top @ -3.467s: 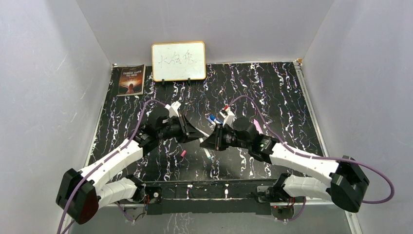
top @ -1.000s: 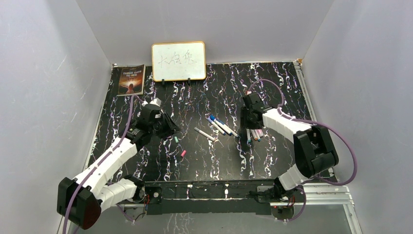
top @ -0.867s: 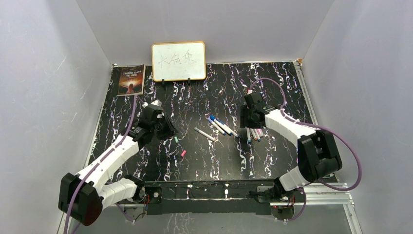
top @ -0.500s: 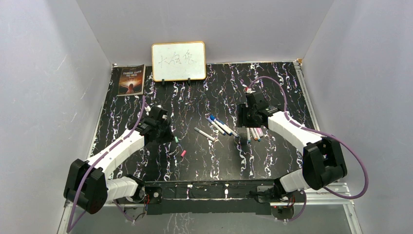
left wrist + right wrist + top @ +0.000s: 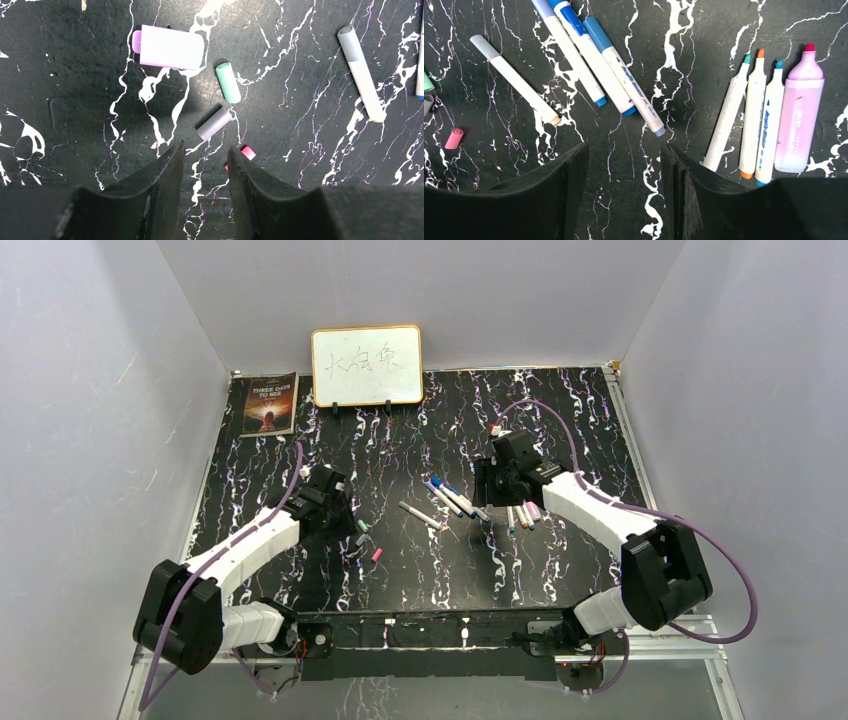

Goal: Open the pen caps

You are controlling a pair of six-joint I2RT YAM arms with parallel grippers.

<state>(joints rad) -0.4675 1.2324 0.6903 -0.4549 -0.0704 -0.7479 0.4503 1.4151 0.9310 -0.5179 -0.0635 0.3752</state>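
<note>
Upper left of top view: 1 book (image 5: 270, 403) lying flat, then 1 whiteboard (image 5: 366, 365) propped at back of table (image 5: 580, 420).

Left-centre: left gripper (image 5: 205, 148) pointing down over table, jaws parted, nothing btwn them, touching nothing.

Just ahead of it in left wrist view, 4 loose pen caps:
- 1 big lilac cap (image 5: 170, 47), upper left of frame
- 1 green cap (image 5: 228, 82)
- 1 grey cap (image 5: 214, 124), nearest the fingers
- 1 small pink cap (image 5: 247, 152), partly hidden by the finger on frame right

All 4 flat on table, none touching.

Centre: 1 grey-ended pen (image 5: 514, 80) alone, then 3 blue-ended pens (image 5: 591, 55) side by side on a diagonal.

Right-centre: right gripper (image 5: 623, 146) above table, jaws parted, empty, gap over bare surface btwn blue trio and next group.

Right of frame in right wrist view: 4 uncapped pens in a row, tips up-frame. 3 slim white pens (image 5: 754, 115) w/ teal, orange, blue tips, plus 1 thick pink marker (image 5: 799, 120) far right.
</note>
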